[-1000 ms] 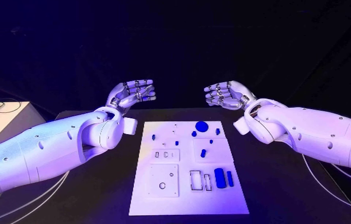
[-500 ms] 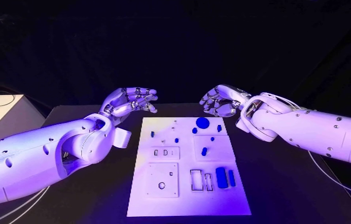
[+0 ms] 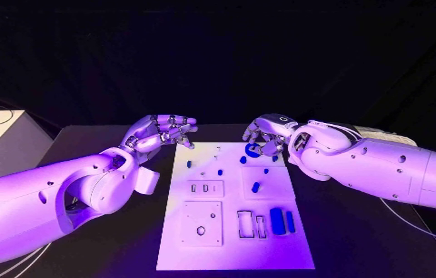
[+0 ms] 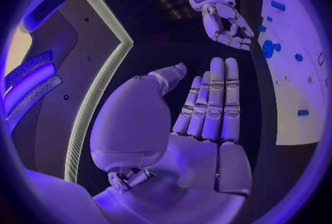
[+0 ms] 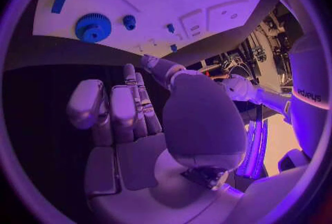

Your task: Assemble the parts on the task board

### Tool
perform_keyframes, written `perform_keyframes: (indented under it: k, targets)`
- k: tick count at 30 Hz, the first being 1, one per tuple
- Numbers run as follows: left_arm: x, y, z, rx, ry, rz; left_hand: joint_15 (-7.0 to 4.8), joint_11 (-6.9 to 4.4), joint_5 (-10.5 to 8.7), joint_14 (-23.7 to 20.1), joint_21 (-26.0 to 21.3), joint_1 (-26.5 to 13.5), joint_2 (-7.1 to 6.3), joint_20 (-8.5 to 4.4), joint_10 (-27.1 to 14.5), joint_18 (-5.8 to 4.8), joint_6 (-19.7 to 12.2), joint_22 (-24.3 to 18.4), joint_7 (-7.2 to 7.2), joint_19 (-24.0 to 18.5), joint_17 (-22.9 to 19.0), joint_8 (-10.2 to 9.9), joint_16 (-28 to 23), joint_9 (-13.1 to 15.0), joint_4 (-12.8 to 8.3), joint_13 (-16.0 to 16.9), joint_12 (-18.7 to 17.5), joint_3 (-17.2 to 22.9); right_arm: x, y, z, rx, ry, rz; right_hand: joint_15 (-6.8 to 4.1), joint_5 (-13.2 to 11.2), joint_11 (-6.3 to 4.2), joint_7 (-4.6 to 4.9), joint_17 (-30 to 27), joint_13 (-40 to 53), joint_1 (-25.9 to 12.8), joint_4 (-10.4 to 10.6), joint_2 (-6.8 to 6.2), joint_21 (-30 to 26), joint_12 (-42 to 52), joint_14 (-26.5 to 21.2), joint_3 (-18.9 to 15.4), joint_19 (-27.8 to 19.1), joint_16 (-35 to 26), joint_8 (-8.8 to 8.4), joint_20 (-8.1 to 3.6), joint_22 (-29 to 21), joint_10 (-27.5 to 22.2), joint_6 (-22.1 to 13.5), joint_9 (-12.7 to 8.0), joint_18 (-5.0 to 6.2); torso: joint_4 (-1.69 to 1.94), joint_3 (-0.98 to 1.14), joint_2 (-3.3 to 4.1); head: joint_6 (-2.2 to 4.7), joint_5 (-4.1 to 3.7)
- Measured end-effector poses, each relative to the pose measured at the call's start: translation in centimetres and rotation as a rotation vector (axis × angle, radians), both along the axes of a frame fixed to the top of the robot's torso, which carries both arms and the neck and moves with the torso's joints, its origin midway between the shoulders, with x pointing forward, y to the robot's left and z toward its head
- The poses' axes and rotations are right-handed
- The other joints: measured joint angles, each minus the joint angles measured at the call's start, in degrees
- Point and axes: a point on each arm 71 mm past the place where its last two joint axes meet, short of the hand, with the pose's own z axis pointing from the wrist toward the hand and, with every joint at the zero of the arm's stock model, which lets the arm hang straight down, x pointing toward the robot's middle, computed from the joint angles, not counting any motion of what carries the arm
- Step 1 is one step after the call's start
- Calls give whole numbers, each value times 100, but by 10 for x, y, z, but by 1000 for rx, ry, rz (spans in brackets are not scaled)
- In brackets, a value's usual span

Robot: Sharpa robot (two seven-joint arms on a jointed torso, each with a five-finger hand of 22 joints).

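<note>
At 11 o'clock of flat white plastic task board, silver many-fingered left hand hovering over black table, fingers loosely spread, slightly curled, holding nothing. On board: small blue plastic parts, likely light, rigid, smooth, slip-prone; judging best pinched across sides. Round blue gear lying at board's 12 o'clock edge; blue cylinder peg at 4 o'clock. At 1 o'clock, silver right hand hanging over gear, fingers curling downward, apart, gripping nothing.
</note>
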Motion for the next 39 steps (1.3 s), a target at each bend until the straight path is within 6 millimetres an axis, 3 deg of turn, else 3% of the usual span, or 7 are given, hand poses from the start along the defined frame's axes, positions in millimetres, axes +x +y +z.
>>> perform_keyframes:
  k: [6,8,24,30,31,39]
  targets:
    - [-2,0,0,-1,6,-10,-15,0,0,-15,41,0,0,-21,0,0,0,36,0,-21,17,0,38,0,0,0,0,0,-3,3,-4,-46,-9,-1,21,-25,37,0,374,-3,-68,86,-68,334,-23,21,-73,107,385,-22,36,454,-106,-1,14,-1,24,-10,67,-21,-5]
    - [-3,1,0,0,8,-11,-2,0,0,-43,41,0,0,-1,0,0,0,36,0,-40,17,0,38,0,0,0,0,0,-3,4,-6,-60,-5,-2,21,-80,52,-1,438,-8,-98,126,-98,374,-24,21,-113,115,461,-22,44,525,-176,-1,19,-88,26,-10,86,-25,-5]
    - [-3,0,0,0,14,-21,2,0,0,-84,67,-18,-18,0,-1,0,0,57,0,-81,16,0,38,-5,0,-1,0,0,-1,12,-21,-126,7,-24,22,-104,69,-2,526,3,-97,234,-96,417,-24,21,-335,135,610,-21,65,584,-399,-3,61,-88,43,-9,167,-50,-16]
    - [-3,0,0,0,16,-23,2,1,0,-84,66,-23,-23,0,-1,0,0,63,0,-80,16,0,38,-5,0,-1,0,0,0,13,-25,-139,13,-30,22,-77,65,-58,541,26,-17,242,-16,439,-24,21,-343,135,648,23,65,624,-394,101,92,-88,44,-7,183,-66,-16]
    - [-3,0,0,0,17,-24,2,0,1,-84,66,-23,-23,0,-1,1,0,63,0,-81,16,0,38,-4,0,-1,0,0,1,13,-25,-141,14,-32,22,-77,26,-94,541,26,1,242,1,439,-24,21,-343,135,662,42,65,638,-377,137,109,-88,44,-7,186,-70,-13]
    - [-3,1,0,1,21,-26,1,0,1,-125,90,-22,-23,6,-1,0,0,69,0,-118,15,0,38,-4,0,-1,-23,0,1,16,-28,-154,20,-34,22,-55,-5,-162,547,26,0,259,1,461,-24,20,-325,134,675,95,65,665,-389,207,137,-88,37,-8,205,-95,-6]
